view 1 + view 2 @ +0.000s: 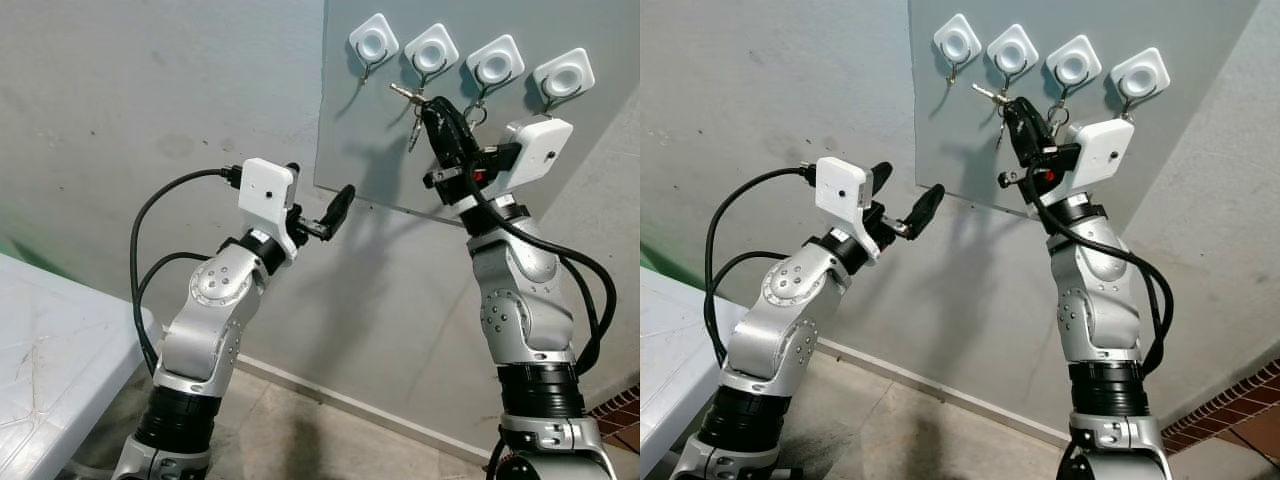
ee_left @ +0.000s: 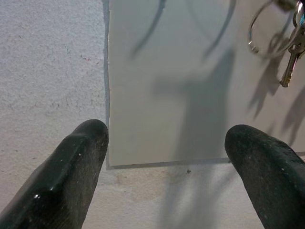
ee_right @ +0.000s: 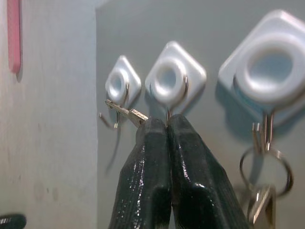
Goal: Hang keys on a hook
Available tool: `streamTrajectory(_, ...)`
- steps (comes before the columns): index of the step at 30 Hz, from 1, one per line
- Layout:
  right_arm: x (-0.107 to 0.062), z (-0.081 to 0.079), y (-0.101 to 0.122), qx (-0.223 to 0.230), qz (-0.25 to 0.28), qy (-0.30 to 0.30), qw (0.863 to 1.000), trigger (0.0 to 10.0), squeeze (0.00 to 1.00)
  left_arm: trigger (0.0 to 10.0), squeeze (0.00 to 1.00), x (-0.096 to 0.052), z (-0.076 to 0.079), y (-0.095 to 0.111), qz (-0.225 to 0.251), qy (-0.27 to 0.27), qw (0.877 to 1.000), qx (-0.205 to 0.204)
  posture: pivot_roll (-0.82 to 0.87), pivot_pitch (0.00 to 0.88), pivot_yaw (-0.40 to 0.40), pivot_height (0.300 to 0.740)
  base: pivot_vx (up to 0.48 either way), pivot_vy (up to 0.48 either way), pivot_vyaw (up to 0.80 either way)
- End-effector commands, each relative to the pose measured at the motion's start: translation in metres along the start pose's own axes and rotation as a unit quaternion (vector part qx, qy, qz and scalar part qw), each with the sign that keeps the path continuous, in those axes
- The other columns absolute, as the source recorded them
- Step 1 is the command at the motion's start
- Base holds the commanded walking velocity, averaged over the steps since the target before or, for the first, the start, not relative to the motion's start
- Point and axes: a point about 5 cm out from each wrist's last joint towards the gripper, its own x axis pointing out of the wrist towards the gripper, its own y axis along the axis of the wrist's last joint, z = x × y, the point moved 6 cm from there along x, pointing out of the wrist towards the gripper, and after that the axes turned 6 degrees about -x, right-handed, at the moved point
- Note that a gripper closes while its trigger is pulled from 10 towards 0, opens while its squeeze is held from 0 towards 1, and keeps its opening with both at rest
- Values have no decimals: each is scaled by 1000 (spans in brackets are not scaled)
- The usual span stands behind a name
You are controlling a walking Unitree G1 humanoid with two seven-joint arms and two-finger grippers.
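Four white hooks sit in a row on a grey panel (image 1: 370, 140) on the wall. My right gripper (image 1: 432, 103) is raised just below the second hook (image 1: 431, 50) and is shut on a bunch of keys. One key (image 1: 404, 92) sticks out sideways from the fingers, and another (image 1: 414, 134) dangles below it. In the right wrist view the fingertips (image 3: 157, 128) are pressed together under that hook (image 3: 174, 78), with the key (image 3: 126, 113) jutting out. A key ring (image 3: 265, 164) hangs on the third hook (image 1: 495, 62). My left gripper (image 1: 318, 195) is open and empty, near the panel's lower left corner.
A white table (image 1: 40, 360) stands at the lower left, close to my left arm. The bare wall runs behind both arms. A strip of red brick (image 1: 620, 405) shows at the lower right. The first hook (image 1: 373, 42) and the fourth hook (image 1: 563, 73) carry nothing.
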Motion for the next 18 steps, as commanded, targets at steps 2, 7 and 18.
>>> streamTrajectory(2,6,5,8,-5,17,-5,1000,10000,0,10000,0,1,4,7,8,-12,1000,6,18,41,-30,732,0,0,0)
streamTrajectory(7,8,8,10,-8,21,-8,1000,10000,0,10000,0,1,4,7,8,-11,1000,6,19,43,-30,732,0,0,0)
streamTrajectory(18,15,8,17,-9,37,-3,999,10000,0,10000,0,1,4,7,7,-11,1000,5,19,44,-30,732,0,0,0)
